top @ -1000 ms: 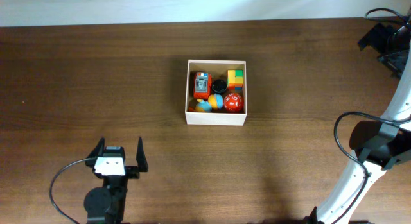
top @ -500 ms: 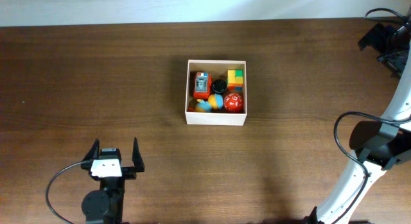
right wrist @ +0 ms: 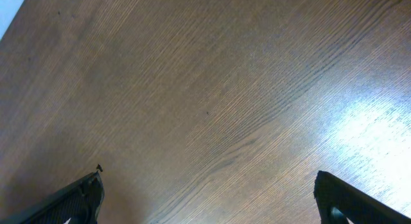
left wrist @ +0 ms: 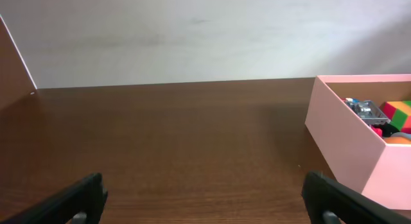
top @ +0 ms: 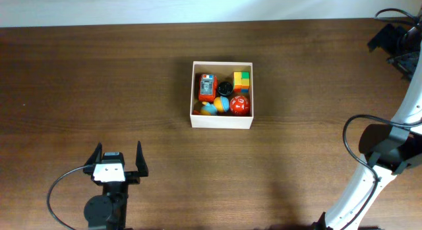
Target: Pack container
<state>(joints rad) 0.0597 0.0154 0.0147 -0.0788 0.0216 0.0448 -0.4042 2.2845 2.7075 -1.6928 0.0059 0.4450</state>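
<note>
Container [top: 221, 122] — likely light, stiff cardboard; pinch one wall's rim. Left gripper [top: 120, 149] and right gripper [right wrist: 207, 182] — both spread wide, empty.

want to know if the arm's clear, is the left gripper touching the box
Apart. The overhead view shows the open left gripper well short of the box, with a wide stretch of bare table between them.

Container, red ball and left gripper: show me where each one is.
container [top: 221, 121], overhead view, on its white front wall.
red ball [top: 240, 105], overhead view, on the ball's top, inside the container.
left gripper [top: 119, 146], overhead view, midway between its open fingertips.
</note>
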